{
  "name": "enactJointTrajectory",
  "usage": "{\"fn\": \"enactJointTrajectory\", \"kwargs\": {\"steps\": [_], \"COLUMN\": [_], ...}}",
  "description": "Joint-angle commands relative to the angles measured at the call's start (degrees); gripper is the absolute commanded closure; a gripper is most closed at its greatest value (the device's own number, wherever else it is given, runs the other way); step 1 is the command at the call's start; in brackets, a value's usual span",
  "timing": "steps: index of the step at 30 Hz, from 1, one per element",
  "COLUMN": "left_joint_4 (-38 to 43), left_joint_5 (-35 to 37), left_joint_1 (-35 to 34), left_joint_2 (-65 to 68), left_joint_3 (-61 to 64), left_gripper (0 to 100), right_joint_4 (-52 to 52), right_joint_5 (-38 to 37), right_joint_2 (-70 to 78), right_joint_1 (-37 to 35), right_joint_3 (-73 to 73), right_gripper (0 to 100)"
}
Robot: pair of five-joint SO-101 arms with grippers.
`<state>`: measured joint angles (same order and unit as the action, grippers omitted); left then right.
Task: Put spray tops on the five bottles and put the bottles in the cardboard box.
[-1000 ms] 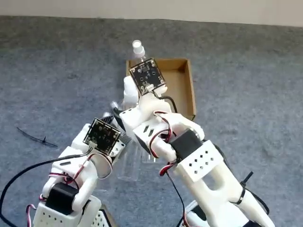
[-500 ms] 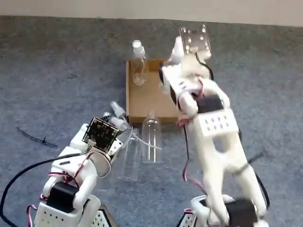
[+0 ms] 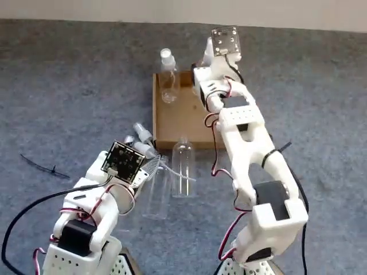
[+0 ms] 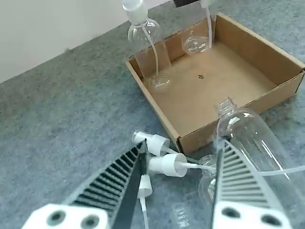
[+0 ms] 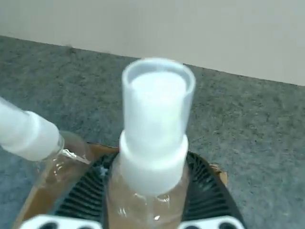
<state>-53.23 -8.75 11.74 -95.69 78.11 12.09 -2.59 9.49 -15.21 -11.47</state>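
Soft, even light from overhead across the grey mat [image 3: 69, 86] in the high view, bright with no hard edge, and the shadows are faint: just a pale smudge hugging the cardboard box [image 3: 180, 123] on its 6 o'clock side. The white shell of the right arm [image 3: 252, 154] catches the light hard and goes nearly flat white toward 5 o'clock, while small glints ride the clear standing bottle [image 4: 145, 45] in the left wrist view. In the right wrist view, the white spray top [image 5: 157, 109] glows at centre above the glinting held bottle [image 5: 143, 205], the pale wall [image 5: 214, 33] evenly lit from 10 to 2 o'clock.
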Motion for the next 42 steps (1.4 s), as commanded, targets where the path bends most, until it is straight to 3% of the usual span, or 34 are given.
{"fn": "enactJointTrajectory", "kwargs": {"steps": [1, 13, 20, 27, 33, 42], "left_joint_4": [1.85, 1.85, 1.85, 1.85, 1.85, 1.85], "left_joint_5": [0.18, 0.18, 0.18, 0.18, 0.18, 0.18], "left_joint_1": [-0.66, -0.66, -0.66, -0.66, -0.66, -0.66], "left_joint_2": [-0.57, -0.57, -0.57, -0.57, -0.57, -0.57], "left_joint_3": [-0.40, -0.40, -0.40, -0.40, -0.40, -0.40], "left_gripper": [79, 79, 79, 79, 79, 79], "right_joint_4": [-4.09, -4.09, -4.00, -3.74, -3.65, -3.12], "right_joint_5": [-0.62, -0.70, -0.70, -0.70, -0.70, -0.70], "right_joint_2": [1.36, 5.76, 5.76, 5.67, 5.49, 5.32], "right_joint_1": [0.75, 0.75, 0.66, 0.57, 0.57, 0.57], "right_joint_3": [4.00, 4.09, 3.91, 3.91, 3.91, 4.26], "right_gripper": [99.5, 99.2, 85.4, 84.1, 74.4, 74.0]}}
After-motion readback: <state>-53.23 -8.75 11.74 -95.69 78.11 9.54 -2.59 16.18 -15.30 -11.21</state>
